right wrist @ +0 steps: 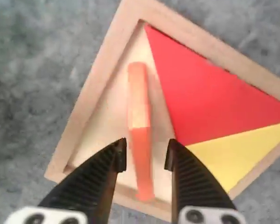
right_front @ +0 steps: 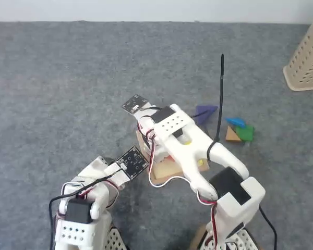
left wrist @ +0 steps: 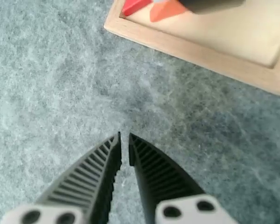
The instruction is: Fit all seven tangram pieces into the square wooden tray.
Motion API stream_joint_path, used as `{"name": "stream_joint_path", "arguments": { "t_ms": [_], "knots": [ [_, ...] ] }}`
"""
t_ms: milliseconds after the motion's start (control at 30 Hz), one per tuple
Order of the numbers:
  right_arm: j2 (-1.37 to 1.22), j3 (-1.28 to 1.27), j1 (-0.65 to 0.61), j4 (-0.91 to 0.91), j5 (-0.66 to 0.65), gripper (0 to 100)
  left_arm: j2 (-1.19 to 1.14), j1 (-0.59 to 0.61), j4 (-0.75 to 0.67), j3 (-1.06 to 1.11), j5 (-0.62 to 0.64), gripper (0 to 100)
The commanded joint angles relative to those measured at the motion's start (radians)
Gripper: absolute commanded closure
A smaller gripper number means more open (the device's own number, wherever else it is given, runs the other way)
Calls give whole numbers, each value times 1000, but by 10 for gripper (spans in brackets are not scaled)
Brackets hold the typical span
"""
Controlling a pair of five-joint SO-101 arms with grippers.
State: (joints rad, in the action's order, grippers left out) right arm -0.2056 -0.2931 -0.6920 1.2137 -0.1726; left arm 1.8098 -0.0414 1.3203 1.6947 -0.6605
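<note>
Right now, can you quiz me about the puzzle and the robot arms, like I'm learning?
1. True or false: the red triangle lies inside the wooden tray.
2. Which piece sits between the right tool's fingers? A. orange piece B. green piece C. purple piece
3. Fill the gap: the left tool hangs over the grey ____, beside the tray.

Key: 1 true; 2 A; 3 carpet.
</note>
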Motion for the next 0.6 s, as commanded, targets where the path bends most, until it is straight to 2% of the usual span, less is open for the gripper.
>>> {"name": "stream_joint_path", "arguments": {
  "t_ms": [0, 567],
  "knots": [
    [74, 64, 8, 22, 12, 858, 17, 3, 5, -10, -11, 973],
    [74, 64, 62, 22, 35, 858, 17, 2, 5, -10, -11, 973]
  ]
}}
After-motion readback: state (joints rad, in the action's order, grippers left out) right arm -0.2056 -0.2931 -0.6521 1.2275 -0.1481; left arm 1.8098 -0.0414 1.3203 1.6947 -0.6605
